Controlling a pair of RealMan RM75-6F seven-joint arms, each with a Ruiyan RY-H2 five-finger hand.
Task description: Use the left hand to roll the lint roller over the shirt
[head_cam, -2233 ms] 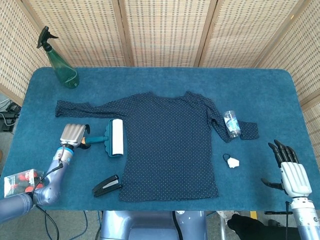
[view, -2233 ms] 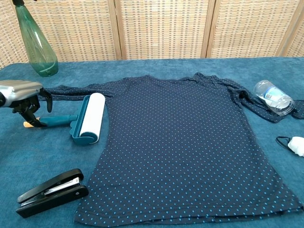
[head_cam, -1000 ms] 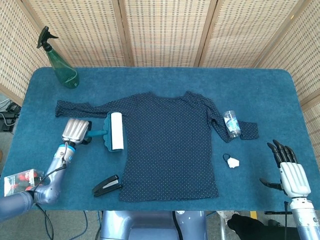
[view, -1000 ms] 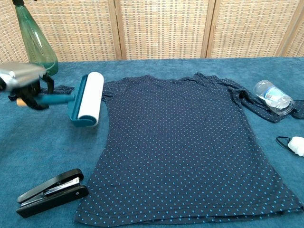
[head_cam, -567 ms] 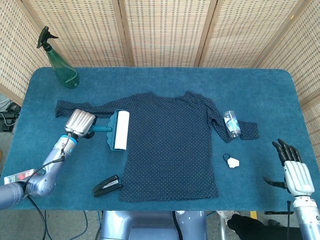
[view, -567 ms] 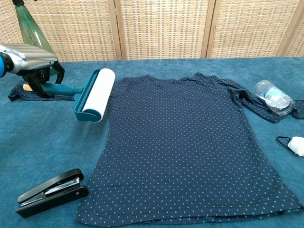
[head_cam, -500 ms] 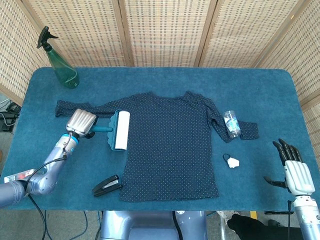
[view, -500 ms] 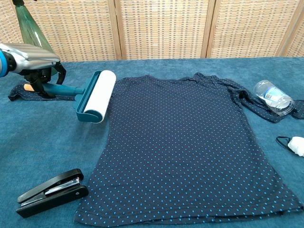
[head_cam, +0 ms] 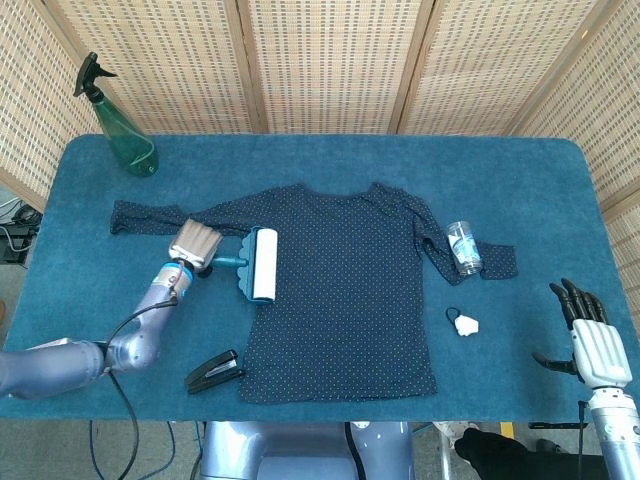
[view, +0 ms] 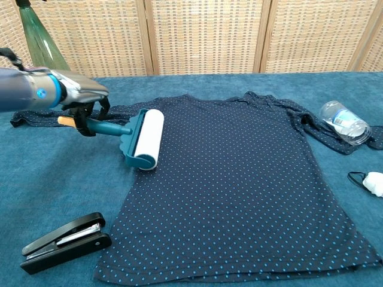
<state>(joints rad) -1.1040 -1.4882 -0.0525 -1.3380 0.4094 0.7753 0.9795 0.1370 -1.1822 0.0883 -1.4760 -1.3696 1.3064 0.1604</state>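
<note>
Blue table (head_cam: 330,160) | left hand (view: 81,95) hides lint roller (view: 142,140) handle | shirt (view: 233,179) hem in full view

Robot test lab or staged demo bay: woven rattan screen panels (head_cam: 330,60) wall off a counter (head_cam: 330,150) under blue cloth, cables (head_cam: 12,235) trailing on the floor at the far left, robot base (head_cam: 300,450) at the front edge.

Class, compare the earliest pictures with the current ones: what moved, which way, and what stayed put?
The left hand closed on the teal-handled white lint roller and moved it rightward; its roll now lies over the left edge of the dark dotted shirt. The open right hand, black stapler, green spray bottle and clear plastic bottle barely moved.
</note>
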